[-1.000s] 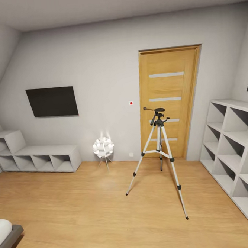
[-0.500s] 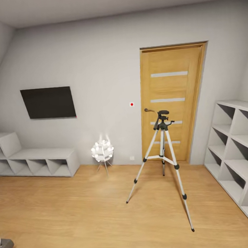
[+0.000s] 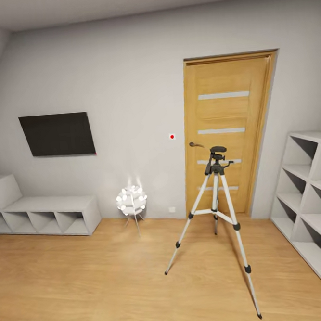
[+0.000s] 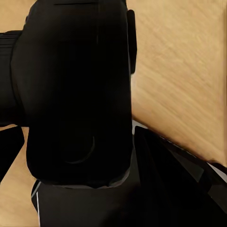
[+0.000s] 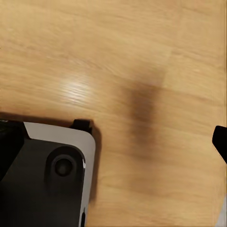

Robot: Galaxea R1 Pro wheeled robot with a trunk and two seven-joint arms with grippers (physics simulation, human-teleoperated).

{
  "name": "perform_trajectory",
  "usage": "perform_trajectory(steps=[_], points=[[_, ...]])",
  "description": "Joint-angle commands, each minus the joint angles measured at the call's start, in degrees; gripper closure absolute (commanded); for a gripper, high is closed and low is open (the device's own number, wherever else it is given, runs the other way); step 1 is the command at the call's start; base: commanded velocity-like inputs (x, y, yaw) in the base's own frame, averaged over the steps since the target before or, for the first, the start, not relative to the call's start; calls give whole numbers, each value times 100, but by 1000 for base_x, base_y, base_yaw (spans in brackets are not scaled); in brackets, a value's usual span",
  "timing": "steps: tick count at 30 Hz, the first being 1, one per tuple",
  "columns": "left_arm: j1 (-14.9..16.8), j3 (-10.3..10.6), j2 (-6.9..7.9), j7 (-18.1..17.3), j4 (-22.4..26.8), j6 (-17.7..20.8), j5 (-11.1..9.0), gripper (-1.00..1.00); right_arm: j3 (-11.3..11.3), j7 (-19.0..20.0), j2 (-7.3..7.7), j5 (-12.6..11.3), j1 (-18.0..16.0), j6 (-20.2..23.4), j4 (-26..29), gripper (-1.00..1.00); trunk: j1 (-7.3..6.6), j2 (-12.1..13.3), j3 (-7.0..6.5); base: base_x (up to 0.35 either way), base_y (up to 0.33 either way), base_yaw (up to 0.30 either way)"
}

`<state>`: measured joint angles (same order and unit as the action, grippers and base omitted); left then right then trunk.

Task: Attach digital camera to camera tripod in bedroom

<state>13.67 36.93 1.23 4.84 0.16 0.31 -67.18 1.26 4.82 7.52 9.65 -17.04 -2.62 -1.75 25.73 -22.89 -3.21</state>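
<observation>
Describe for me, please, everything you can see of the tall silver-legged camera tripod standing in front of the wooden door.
The tall camera tripod with three silver metal legs stands upright on the light wood plank floor, legs spread, in front of the wooden door. Black joints ring each leg, with black feet on the planks and thin silver braces tying the legs to the centre column. Its black head carries a pan handle angled down to one side. Nothing is mounted on the head.

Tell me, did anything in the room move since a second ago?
Only the camera moved: the robot's head view has come closer and turned a little, so the camera tripod, wooden door and lamp look bigger and sit lower, and the bed corner has slipped out of the picture. The things themselves stayed put. The left wrist view shows the digital camera close up.
</observation>
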Motion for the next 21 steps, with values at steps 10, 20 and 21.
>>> perform_trajectory(steps=[10,20,21], points=[[0,51,7,0,1,5,-23,100,15,10,19,46,-8,-42,-19,-100,5,-3,2,324,114,0],[3,51,9,-1,1,5,-23,100,15,10,22,46,-8,-37,-19,-100,5,-3,2,324,153,0],[3,51,9,-1,1,5,-23,100,15,10,22,46,-8,-37,-19,-100,5,-3,2,324,155,0]])
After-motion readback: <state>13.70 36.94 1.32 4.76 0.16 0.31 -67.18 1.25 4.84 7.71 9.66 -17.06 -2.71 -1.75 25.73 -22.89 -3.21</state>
